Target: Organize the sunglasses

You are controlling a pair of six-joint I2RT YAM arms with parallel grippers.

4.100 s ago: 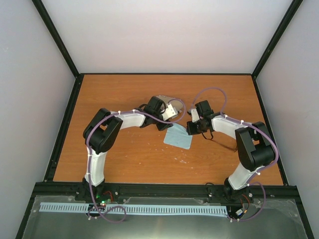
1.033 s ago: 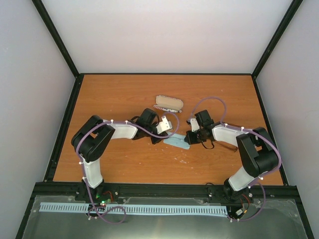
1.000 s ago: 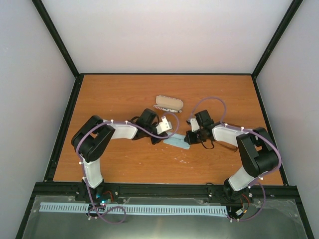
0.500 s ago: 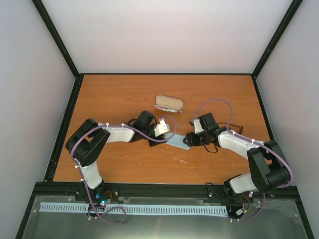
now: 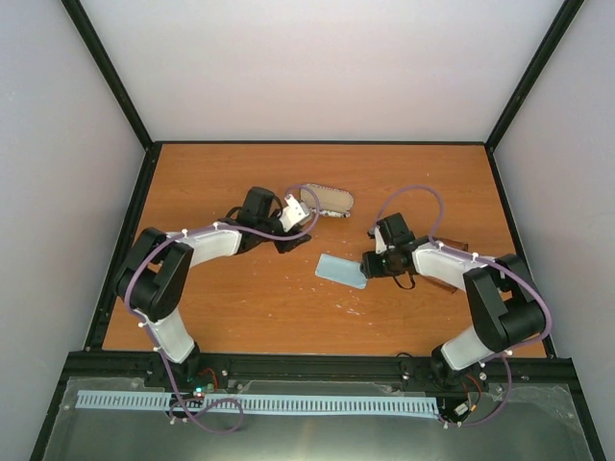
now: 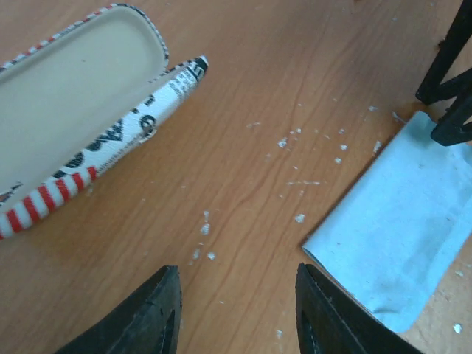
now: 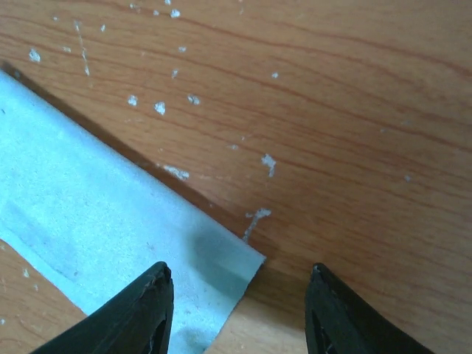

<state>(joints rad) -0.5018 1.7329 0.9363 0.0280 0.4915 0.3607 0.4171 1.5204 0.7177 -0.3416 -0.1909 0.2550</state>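
Note:
The light blue cloth (image 5: 341, 271) lies folded flat on the table between my two grippers. My left gripper (image 6: 237, 295) is open over bare wood, just left of the cloth (image 6: 398, 228) and below the open flag-patterned case (image 6: 74, 96). My right gripper (image 7: 237, 276) is open too, low over the right corner of the cloth (image 7: 110, 228) and holding nothing. In the top view, the left gripper (image 5: 291, 240) is near the case (image 5: 327, 200). The right gripper (image 5: 367, 266) is at the cloth's right end. The sunglasses (image 5: 452, 247) show as a dark brown bit, mostly hidden under my right forearm.
White specks dot the wood around the cloth. The case lies open toward the back middle of the table. The right arm's fingers (image 6: 450, 88) show at the upper right of the left wrist view. Black frame rails (image 5: 125, 240) edge the table.
My right gripper has opened and let go of the cloth, which now lies folded on the table. My left gripper has moved back and left toward the case. The right gripper has drawn back slightly.

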